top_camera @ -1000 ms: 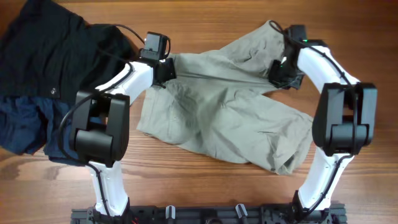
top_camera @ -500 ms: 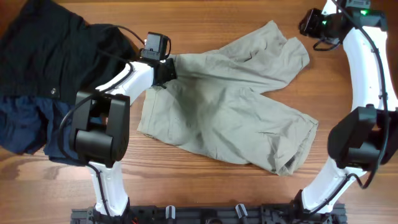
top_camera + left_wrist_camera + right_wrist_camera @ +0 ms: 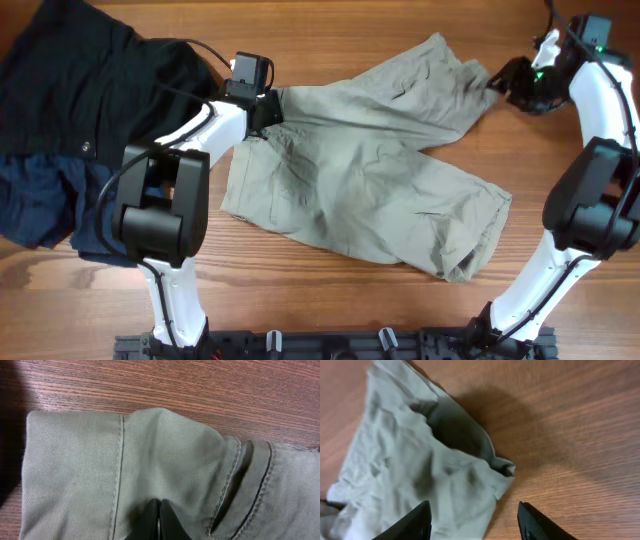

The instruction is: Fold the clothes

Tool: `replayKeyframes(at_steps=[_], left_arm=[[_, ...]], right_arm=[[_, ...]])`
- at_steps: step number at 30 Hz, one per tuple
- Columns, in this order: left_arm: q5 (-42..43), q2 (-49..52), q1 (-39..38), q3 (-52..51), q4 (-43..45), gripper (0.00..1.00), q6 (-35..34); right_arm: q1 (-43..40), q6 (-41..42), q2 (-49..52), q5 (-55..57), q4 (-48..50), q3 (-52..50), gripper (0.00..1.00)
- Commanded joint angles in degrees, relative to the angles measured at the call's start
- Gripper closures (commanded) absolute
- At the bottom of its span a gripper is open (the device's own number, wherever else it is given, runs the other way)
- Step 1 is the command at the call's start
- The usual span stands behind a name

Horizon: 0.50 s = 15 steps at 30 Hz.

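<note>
Khaki shorts (image 3: 370, 170) lie spread at the centre of the table (image 3: 330, 30).

1. Left wrist view: shows what the overhead view hides. The left gripper (image 3: 159, 519) has its fingers pressed together, pinching a raised fold of the cloth beside a stitched seam.
2. Right wrist view: the right gripper (image 3: 472, 520) has its fingers spread wide with nothing between them, above a crumpled corner of the shorts. Overhead, that corner is the upper right one.
3. Surface: brown wood with visible grain. A black garment (image 3: 80, 90) and a navy garment (image 3: 40, 200) lie at the left edge.
4. Shorts: wrinkled, largely flat, lower right hem curled.
</note>
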Motion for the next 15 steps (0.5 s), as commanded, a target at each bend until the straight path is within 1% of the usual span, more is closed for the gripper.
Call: replayKeyframes(at_steps=[1,7,10,12,14,15], left_arm=[[-1.9,1.9,0.6,-1.2,0.1,0.96,-0.7],[-1.9,1.9,0.6,-1.2,0.1,0.96,-0.7],[-1.9,1.9,0.6,-1.2,0.1,0.96,-0.7],[-1.9,1.9,0.6,-1.2,0.1,0.96,-0.7],[-1.9,1.9,0.6,-1.2,0.0,0.96,-0.7],[-1.9,1.9,0.6,-1.2,0.1,0.96,-0.7]], right_arm=[[0.2,-1.2,1.4,-1.3,4.3,-4.3,0.45],[0.9,-2.6,2.3,-1.2,12.4,-5.6,0.45],[2.4,-2.6,4.3,-1.1,13.3,-5.7,0.45],[3.2,-2.5,6.0,-0.8,13.4,-5.7,0.47],[3.2,-2.3,6.5,-0.2,13.1,-5.7,0.59],[3.1,-2.2,6.5,1.0,12.9,-5.7,0.68]])
